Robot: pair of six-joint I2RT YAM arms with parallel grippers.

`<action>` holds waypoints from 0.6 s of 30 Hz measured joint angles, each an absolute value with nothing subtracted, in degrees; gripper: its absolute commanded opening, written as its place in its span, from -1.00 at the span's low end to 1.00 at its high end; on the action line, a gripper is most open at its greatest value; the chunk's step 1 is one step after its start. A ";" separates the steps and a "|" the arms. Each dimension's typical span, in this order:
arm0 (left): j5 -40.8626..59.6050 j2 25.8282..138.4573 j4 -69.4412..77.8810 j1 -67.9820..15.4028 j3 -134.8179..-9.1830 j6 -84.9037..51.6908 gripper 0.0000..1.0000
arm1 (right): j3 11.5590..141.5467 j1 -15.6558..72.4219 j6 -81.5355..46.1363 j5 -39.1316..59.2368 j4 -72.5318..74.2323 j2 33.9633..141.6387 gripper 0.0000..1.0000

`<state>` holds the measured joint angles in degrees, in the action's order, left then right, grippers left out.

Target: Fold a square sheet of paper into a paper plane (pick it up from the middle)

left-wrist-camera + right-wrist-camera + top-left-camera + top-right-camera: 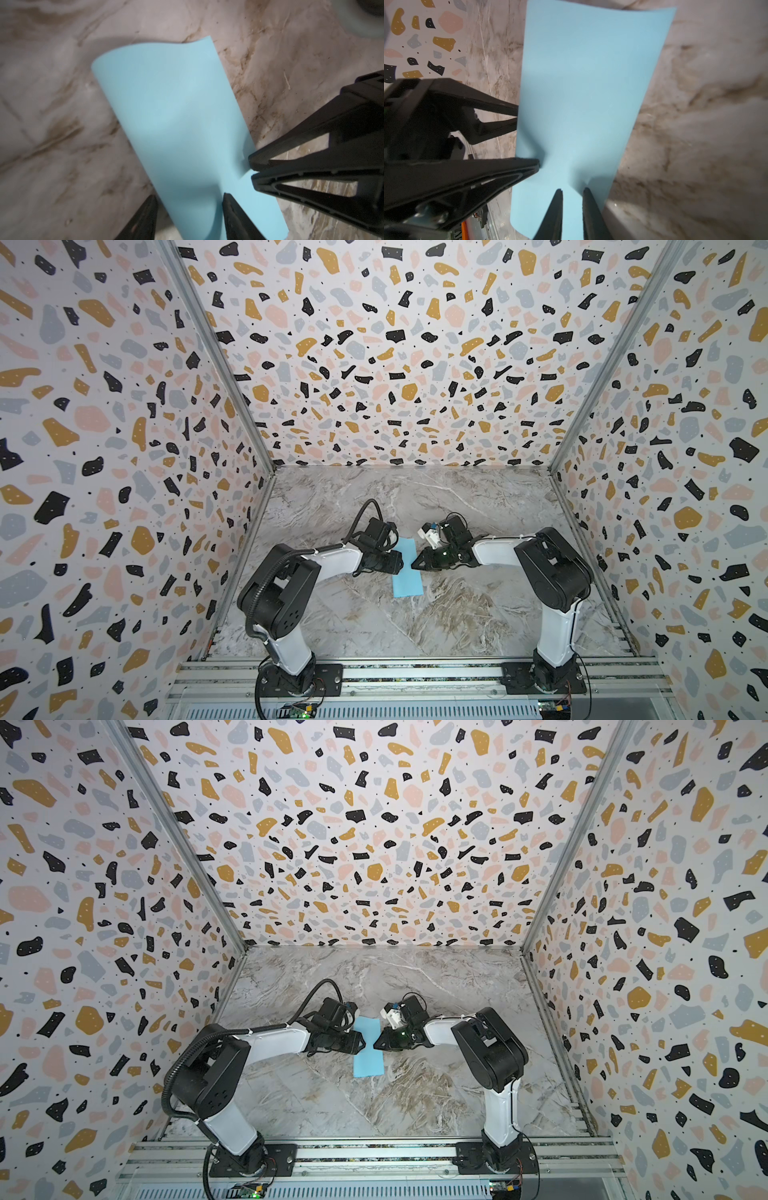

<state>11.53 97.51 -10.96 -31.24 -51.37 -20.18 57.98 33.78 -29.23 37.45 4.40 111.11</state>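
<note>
Marble desk [457,614], both arms reaching in toward its middle.

- Square sheet of paper [407,585]: light blue. In both top views it shows as a strip longer than wide, running from the near side toward the far wall, between the two arms.
- Left end effector [400,562]: at the sheet's left edge, jaws standing apart. One finger [234,212] rests on the paper, the other sits at its edge. Nothing clamped.
- Right end effector [414,565]: at the opposite edge, jaws nearly together, not yet pinching the rim. The paper puckers there.
- In the wrist views the sheet looks bowed, not flat.
</note>
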 measured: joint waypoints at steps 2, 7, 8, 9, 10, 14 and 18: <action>10.04 96.03 -14.48 -31.22 -51.40 -21.54 0.25 | 58.46 33.85 -28.82 37.04 3.51 111.18 -0.60; 9.02 90.32 -17.63 -30.79 -51.22 -25.32 0.13 | 59.46 34.02 -27.94 36.49 1.69 111.39 -0.60; 10.07 89.10 -16.64 -30.65 -50.98 -26.09 0.04 | 59.61 34.04 -27.81 36.40 1.41 111.42 -0.60; 11.38 88.20 -15.07 -30.52 -50.50 -27.09 -0.02 | 59.72 34.04 -27.73 36.34 1.17 111.44 -0.60; 13.19 87.46 -12.93 -30.44 -49.76 -27.99 -0.08 | 59.99 34.09 -27.62 36.29 0.80 111.53 -0.60; 18.46 87.94 -7.14 -30.44 -47.18 -31.05 -0.31 | 60.80 34.11 -27.29 36.16 -0.54 111.81 -0.61; 20.64 90.67 -5.72 -30.48 -46.85 -31.62 -0.46 | 61.58 34.15 -27.03 36.14 -1.74 112.14 -0.62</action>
